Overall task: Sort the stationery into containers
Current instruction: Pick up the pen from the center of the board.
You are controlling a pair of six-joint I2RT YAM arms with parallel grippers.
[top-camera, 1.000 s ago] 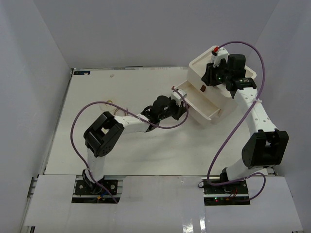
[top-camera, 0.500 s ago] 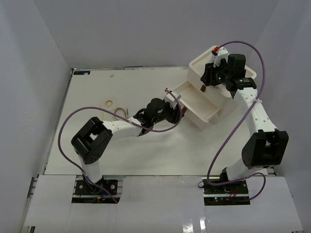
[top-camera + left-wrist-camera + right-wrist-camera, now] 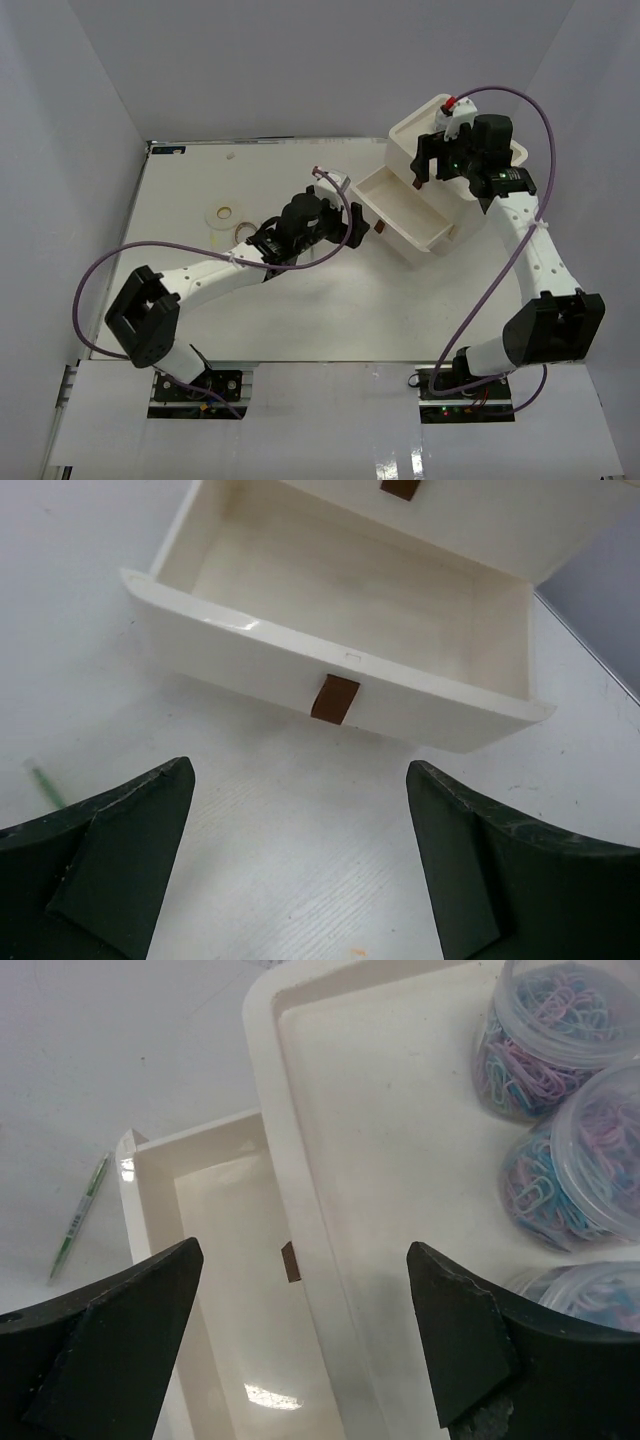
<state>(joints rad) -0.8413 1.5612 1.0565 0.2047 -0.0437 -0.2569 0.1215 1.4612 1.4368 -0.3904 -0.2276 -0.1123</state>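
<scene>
The white box stands at the back right with one drawer pulled out and empty. My left gripper is open just in front of the drawer's brown handle, not touching it, with nothing between its fingers. Over the box's recessed tray top, my right gripper also stands open and empty. Clear jars of coloured paper clips sit in that tray. A green pen lies on the table beside the drawer. A white tape ring and a rubber band loop lie at mid-left.
The left arm stretches low across the table's middle towards the drawer. Purple cables loop beside both arms. White walls close in the table on three sides.
Both grippers have opened. The left one let go at the drawer's handle and drew back to the left, its arm stretching out. The right one stayed over the box.
</scene>
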